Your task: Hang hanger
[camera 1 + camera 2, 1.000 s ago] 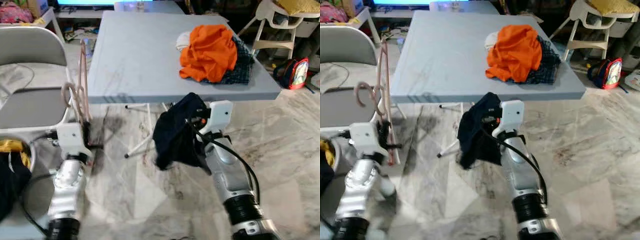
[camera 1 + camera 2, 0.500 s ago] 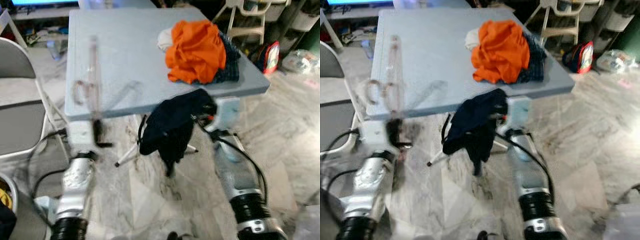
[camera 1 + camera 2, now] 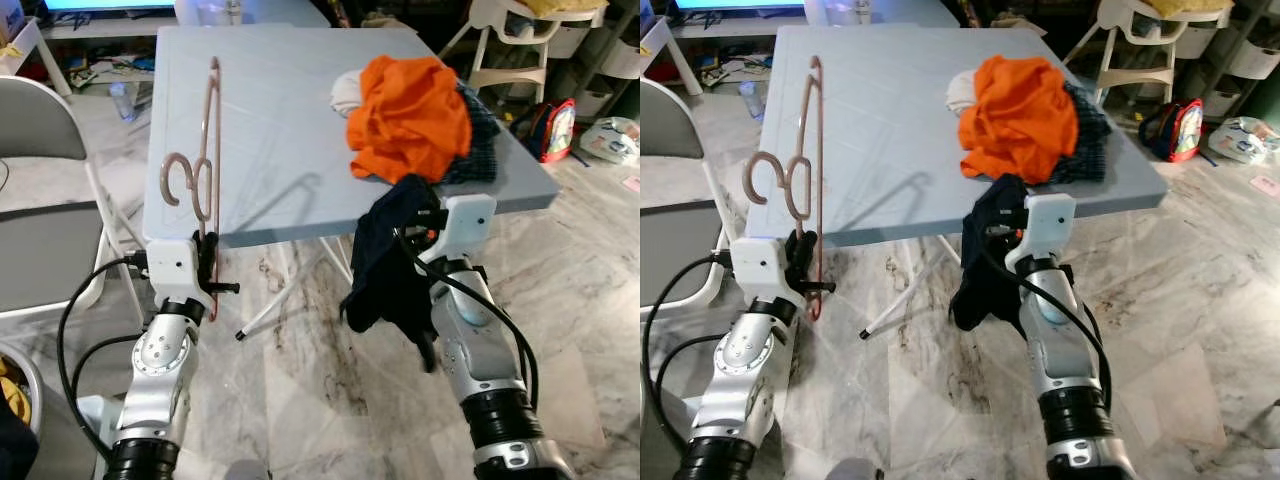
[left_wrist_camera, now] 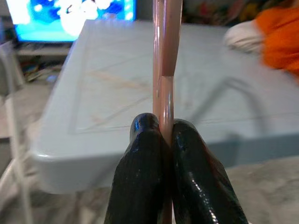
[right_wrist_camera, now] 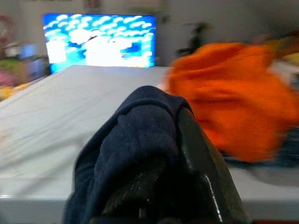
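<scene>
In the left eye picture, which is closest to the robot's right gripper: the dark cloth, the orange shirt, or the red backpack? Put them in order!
1. Dark cloth: held in the right gripper.
2. Orange shirt: on the table, just beyond it.
3. Red backpack: on the floor, far right.

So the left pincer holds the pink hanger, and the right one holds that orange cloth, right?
Not quite. The right pincer holds a dark navy cloth, as the left eye view shows; the orange cloth lies on the table. The left pincer does hold the hanger.
</scene>
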You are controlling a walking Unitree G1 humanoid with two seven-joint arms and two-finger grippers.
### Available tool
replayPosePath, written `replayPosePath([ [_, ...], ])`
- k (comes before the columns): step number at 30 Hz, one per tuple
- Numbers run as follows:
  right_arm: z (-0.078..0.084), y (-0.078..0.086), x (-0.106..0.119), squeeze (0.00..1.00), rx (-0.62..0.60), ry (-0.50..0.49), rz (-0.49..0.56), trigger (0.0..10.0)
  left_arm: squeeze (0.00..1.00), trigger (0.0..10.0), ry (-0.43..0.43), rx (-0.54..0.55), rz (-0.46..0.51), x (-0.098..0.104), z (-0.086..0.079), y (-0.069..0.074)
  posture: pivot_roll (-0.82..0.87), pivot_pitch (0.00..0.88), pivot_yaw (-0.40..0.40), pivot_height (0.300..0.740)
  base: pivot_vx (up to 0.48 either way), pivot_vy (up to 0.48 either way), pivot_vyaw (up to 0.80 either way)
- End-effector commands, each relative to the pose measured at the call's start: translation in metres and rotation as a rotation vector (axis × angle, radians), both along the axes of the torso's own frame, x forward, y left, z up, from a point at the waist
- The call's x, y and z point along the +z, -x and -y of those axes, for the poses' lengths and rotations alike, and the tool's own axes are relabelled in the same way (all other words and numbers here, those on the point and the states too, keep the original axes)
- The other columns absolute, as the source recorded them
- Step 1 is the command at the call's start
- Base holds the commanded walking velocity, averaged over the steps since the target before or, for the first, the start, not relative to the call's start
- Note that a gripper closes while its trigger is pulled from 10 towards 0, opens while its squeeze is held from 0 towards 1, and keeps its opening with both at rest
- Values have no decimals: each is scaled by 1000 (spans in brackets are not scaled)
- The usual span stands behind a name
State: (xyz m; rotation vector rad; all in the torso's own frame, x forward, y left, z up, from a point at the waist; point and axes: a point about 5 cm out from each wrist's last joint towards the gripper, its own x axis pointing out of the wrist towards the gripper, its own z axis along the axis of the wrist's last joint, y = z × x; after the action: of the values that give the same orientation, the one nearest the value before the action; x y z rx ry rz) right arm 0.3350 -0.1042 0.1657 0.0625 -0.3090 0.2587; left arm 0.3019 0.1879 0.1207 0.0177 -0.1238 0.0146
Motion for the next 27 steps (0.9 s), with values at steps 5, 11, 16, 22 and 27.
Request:
replayPosePath([
  [5, 7, 0, 9, 0, -15, 11, 44, 10000, 0, 10000, 9, -15, 11, 3, 6, 1, 229, 165, -62, 740, 460, 0, 640],
  [11, 9, 0, 9, 0, -16, 1, 39, 10000, 0, 10000, 14, -17, 4, 3, 8, 3, 228, 171, -63, 740, 459, 0, 73],
  [16, 6, 1, 7, 0, 9, 18, 37, 10000, 0, 10000, 10, -9, 11, 5, 8, 3, 228, 171, -64, 740, 450, 0, 0],
  [22, 2, 2, 7, 0, 35, 13, 32, 10000, 0, 10000, 2, 32, 3, 5, 6, 5, 231, 171, -65, 740, 189, 0, 0],
  [27, 0, 2, 6, 0, 59, 9, 25, 10000, 0, 10000, -107, 124, 32, 8, -1, 10, 235, 172, -68, 740, 0, 0, 0],
])
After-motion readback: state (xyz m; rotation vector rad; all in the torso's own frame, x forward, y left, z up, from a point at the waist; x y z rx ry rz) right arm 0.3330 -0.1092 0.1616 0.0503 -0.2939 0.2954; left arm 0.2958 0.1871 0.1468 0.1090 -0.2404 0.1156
